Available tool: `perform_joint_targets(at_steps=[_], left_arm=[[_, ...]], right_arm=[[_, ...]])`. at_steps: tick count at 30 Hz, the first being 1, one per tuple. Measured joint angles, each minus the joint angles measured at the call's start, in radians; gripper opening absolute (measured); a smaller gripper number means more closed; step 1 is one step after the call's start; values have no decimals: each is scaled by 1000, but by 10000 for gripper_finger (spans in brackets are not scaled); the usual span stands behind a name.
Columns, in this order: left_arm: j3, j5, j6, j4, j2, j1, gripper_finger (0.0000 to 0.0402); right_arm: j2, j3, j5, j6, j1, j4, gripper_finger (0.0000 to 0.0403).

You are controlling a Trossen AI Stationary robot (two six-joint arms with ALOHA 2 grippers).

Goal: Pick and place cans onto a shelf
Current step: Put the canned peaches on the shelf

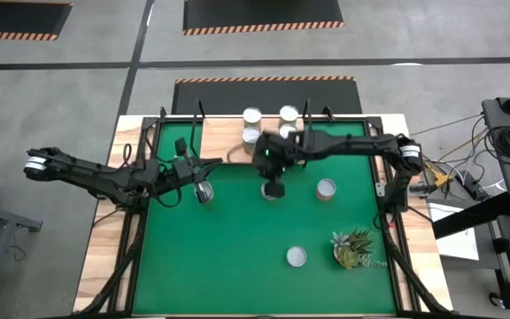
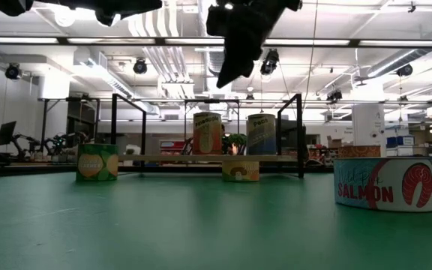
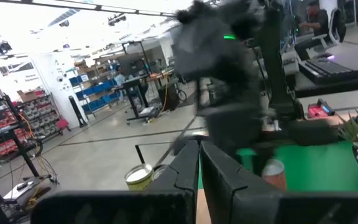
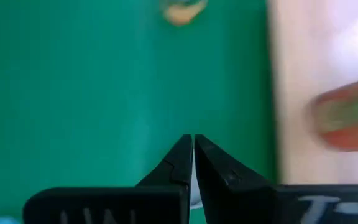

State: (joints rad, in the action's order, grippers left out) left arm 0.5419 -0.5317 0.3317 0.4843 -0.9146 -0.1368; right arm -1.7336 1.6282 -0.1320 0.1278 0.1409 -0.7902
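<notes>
Several cans stand on the light-wood shelf at the mat's far edge, such as one can and another; two show in the low view. My right gripper is shut and empty, pointing down, well above a yellow can on the mat. My left gripper is shut and empty, held level and high, above and just beyond a green-labelled can. Both also show in their wrist views, the left and the right.
Another can stands on the green mat right of centre. A salmon tin stands nearer the front edge, also in the low view. A small leafy plant stands at the near right. Black brackets rise at the shelf's ends.
</notes>
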Motion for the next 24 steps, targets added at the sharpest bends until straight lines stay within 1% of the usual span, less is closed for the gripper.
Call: perform_joint_targets(at_steps=[4,8,11,16,18,21,23,24], left_arm=[[0,0,0,-11,0,0,0],[0,0,0,-19,0,0,0],[0,0,0,-40,0,0,0],[0,0,-2,-48,-1,0,0],[0,0,-26,-70,-1,0,0],[3,1,-80,-158,-5,0,0],[33,1,-191,-328,-12,0,0],[58,2,-275,-452,-17,0,0]], right_arm=[[0,-81,13,-52,-52,19,9],[1,-174,111,-93,-85,41,9],[12,-233,155,-120,-102,59,9],[70,-336,161,-136,-122,198,9],[103,-372,163,-132,-125,258,9],[164,-430,216,-101,-130,358,9],[210,-474,256,-64,-134,445,9],[234,-500,269,-46,-137,491,9]])
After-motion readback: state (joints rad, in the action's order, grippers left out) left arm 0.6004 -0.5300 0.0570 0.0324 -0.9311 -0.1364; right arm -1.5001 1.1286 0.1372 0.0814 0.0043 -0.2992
